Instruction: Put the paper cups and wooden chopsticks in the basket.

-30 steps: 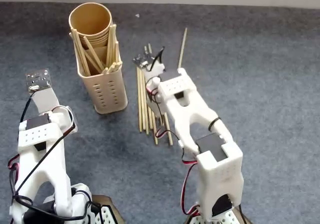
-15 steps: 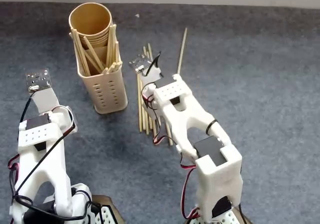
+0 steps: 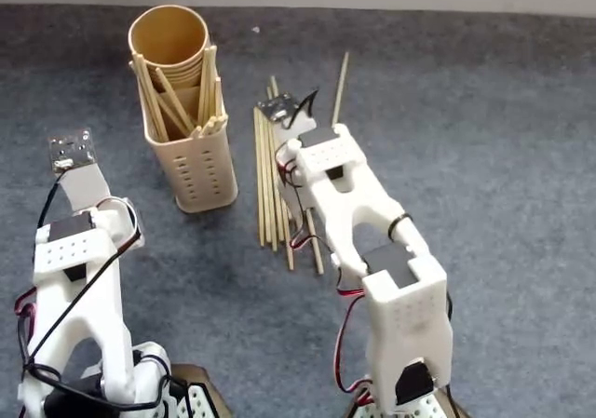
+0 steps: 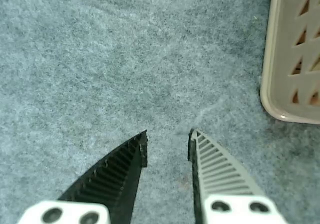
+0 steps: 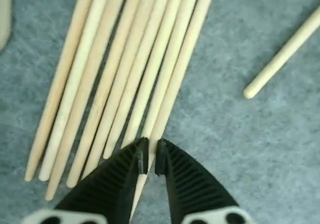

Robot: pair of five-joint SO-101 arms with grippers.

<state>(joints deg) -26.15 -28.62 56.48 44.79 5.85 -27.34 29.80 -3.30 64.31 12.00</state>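
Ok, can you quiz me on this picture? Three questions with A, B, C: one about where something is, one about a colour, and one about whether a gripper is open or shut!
1. Where are the paper cups?
A. in the basket
B. lying flat beside the arms
C. on top of an arm

2. What colour is the table cover?
A. red
B. grey
C. yellow

3. The left gripper is
A. open and empty
B. shut on a cup
C. shut on a chopstick

Answers:
1 A, the cups stand stacked inside the basket.
2 B, the cover is grey all over.
3 A, its fingers stand apart with just cover between them.
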